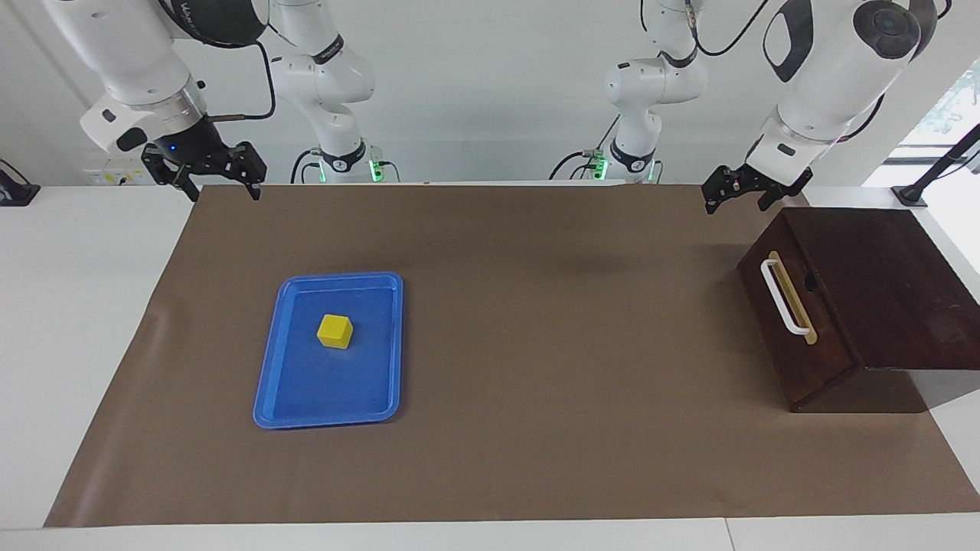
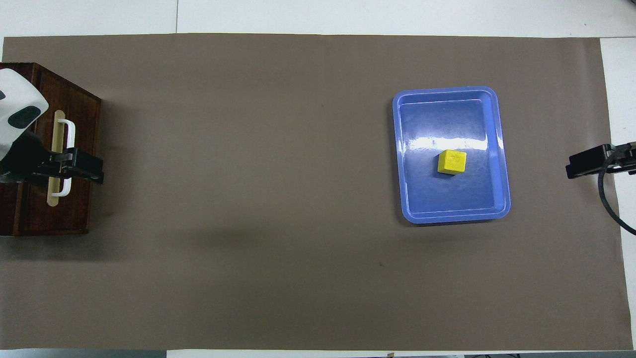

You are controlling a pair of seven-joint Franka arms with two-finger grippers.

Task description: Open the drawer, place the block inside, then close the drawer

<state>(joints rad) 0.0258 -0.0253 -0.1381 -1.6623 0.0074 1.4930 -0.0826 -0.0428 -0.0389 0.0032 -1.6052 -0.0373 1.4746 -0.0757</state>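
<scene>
The dark brown drawer (image 1: 804, 367) with a white bar handle (image 1: 785, 298) is shut in its cabinet at the left arm's end of the table; it also shows in the overhead view (image 2: 74, 214). The yellow block (image 1: 335, 330) sits in a blue tray (image 1: 306, 398) toward the right arm's end, and shows in the overhead view (image 2: 451, 162) too. My left gripper (image 1: 737, 200) is open and empty, raised in the air by the cabinet's front, apart from the handle. My right gripper (image 1: 222, 187) is open and empty, raised over the mat's edge, away from the tray.
A brown mat (image 1: 536, 344) covers most of the white table. The cabinet's top (image 1: 880, 283) is flat. In the overhead view the left gripper (image 2: 88, 168) overlaps the handle (image 2: 71, 134), and the right gripper (image 2: 581, 165) is at the mat's edge.
</scene>
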